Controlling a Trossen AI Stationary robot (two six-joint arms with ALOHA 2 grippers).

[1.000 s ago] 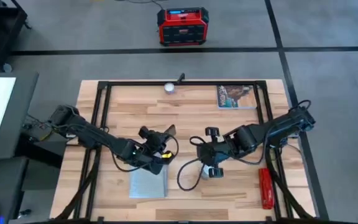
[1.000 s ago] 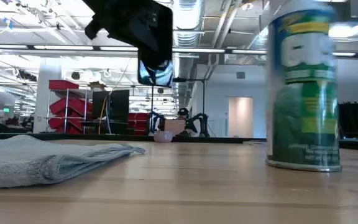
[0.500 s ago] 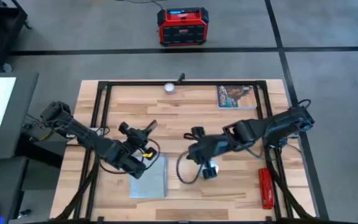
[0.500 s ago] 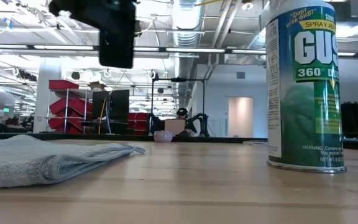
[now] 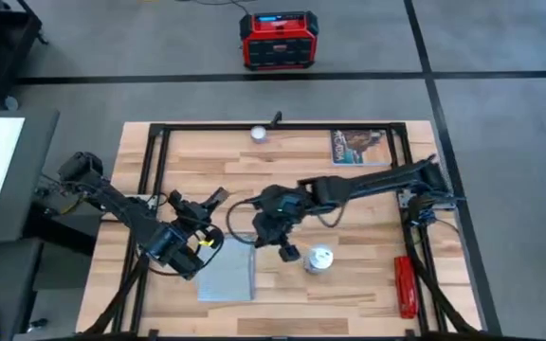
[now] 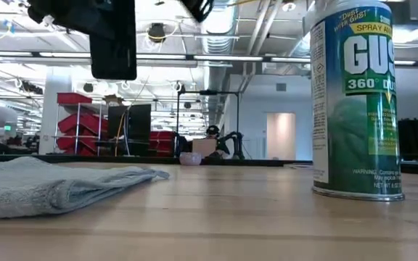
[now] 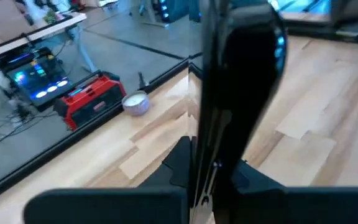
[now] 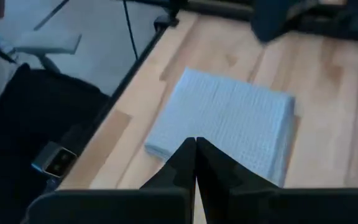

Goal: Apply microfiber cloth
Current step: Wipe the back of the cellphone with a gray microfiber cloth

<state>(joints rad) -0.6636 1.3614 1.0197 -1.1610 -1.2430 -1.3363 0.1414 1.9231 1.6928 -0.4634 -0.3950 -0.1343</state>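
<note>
The pale grey-blue microfiber cloth (image 5: 227, 275) (image 8: 229, 124) (image 6: 49, 185) lies folded flat on the table near the front edge. My left gripper (image 5: 202, 210) hovers above the cloth's far left corner, shut on a black phone (image 5: 215, 197) (image 6: 115, 40). My right gripper (image 5: 285, 250) hangs just right of the cloth, shut and empty, with its fingers pointing toward the cloth. A green and white spray can (image 5: 318, 259) (image 6: 354, 101) stands upright on its base, right of that gripper. My left gripper pinches the phone's two flat faces between its fingers at one end (image 7: 207, 155). The phone stands edge-on along the fingers and reaches out past them. It is lifted well clear of the table and the cloth.
A printed picture card (image 5: 360, 147) lies at the far right, and a small white round thing (image 5: 258, 133) sits at the far edge. A red tool (image 5: 406, 284) lies by the right rail. A black frame (image 5: 159, 180) runs around the tabletop.
My right gripper has let go of the spray can and swung toward the table's left, ending beside the cloth; the can stays upright. My left gripper has carried the phone toward the table's left, still lifted clear.
</note>
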